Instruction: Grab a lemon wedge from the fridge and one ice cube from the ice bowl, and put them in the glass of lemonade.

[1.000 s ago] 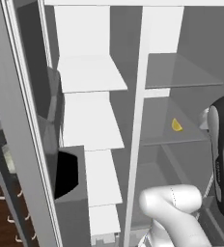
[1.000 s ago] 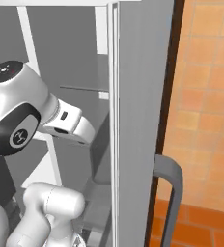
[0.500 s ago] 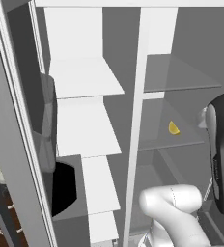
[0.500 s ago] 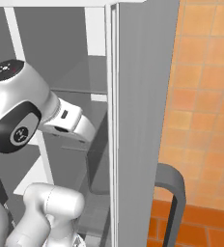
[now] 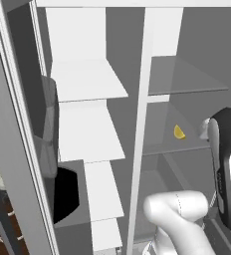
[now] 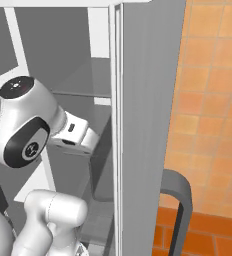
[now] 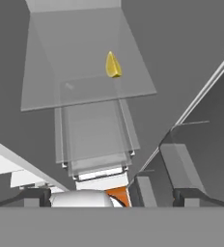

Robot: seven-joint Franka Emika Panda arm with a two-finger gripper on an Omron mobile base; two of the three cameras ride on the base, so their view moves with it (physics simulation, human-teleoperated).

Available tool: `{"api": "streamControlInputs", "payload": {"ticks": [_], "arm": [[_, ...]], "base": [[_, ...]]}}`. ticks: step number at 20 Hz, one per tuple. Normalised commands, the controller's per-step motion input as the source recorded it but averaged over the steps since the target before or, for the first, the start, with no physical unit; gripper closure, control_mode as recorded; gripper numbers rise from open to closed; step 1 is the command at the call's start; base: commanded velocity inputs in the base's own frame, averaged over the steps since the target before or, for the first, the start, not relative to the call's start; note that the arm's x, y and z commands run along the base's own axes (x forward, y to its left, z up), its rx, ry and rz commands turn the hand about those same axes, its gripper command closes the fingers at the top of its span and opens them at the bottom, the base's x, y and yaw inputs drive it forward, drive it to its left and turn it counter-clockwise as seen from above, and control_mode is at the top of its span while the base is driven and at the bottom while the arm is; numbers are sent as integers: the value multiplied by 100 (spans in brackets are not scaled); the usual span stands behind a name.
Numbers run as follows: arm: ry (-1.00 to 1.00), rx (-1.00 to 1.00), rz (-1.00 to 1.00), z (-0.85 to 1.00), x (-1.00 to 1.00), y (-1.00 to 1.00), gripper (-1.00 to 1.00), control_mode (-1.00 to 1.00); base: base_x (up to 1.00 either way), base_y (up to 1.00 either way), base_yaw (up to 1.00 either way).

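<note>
The base has rolled closer and the tall light-grey fridge [image 5: 18, 164] now crowds the left base view, its white and grey shelves bigger than a second ago. The tiny yellow lemon wedge [image 5: 179, 132] sits alone on a translucent grey shelf [image 5: 187, 79], at about three o'clock in that view, twelve o'clock from the hand camera. The two-finger gripper [image 7: 112, 198] hangs spread wide, empty, well short of the wedge. Approach closing; the reach comes next.

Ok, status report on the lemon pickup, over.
Hand open, holding nothing. Lemon wedge lying on a grey shelf level inside the fridge, untouched. Nothing between hand and wedge.
</note>
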Motion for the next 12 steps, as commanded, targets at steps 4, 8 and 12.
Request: {"api": "streamControlInputs", "payload": {"ticks": [4, 8, 12], "arm": [[-1, -1, 5, -59, 13, 0, -100, -100], [0, 0, 3, -37, 52, 0, -100, -100], [8, 0, 7, 0, 86, -5, -100, -100]], "base": [[0, 0, 0], [0, 0, 0], [0, 0, 0]]}}
